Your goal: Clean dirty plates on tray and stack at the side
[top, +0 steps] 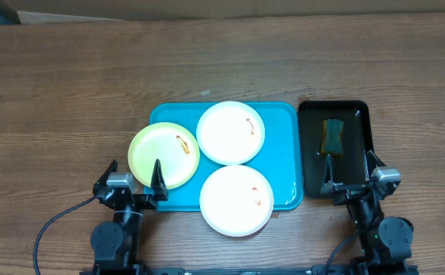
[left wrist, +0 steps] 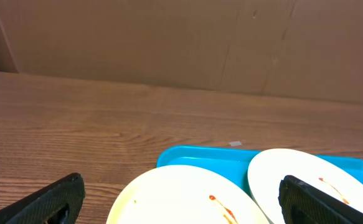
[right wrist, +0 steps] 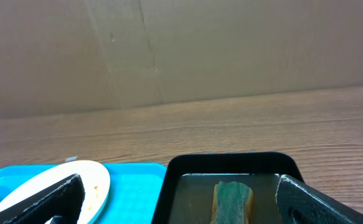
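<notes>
The turquoise tray [top: 283, 156] holds three plates with orange-red smears: a yellow-green plate [top: 163, 155] overhanging its left edge, a white plate [top: 230, 132] at the back, and a white plate [top: 236, 199] hanging over the near rim. My left gripper [top: 135, 163] hovers open at the near side of the yellow-green plate [left wrist: 181, 196], with nothing between its fingers [left wrist: 50, 199]. My right gripper [top: 349, 158] stands open over the near end of the black tray, empty.
A narrow black tray [top: 356, 114] right of the turquoise one holds shallow water and a green-topped yellow sponge [top: 333, 136], seen ahead of the right gripper as sponge [right wrist: 233, 200]. Bare wooden table lies left of and behind the trays. A cardboard wall stands at the back.
</notes>
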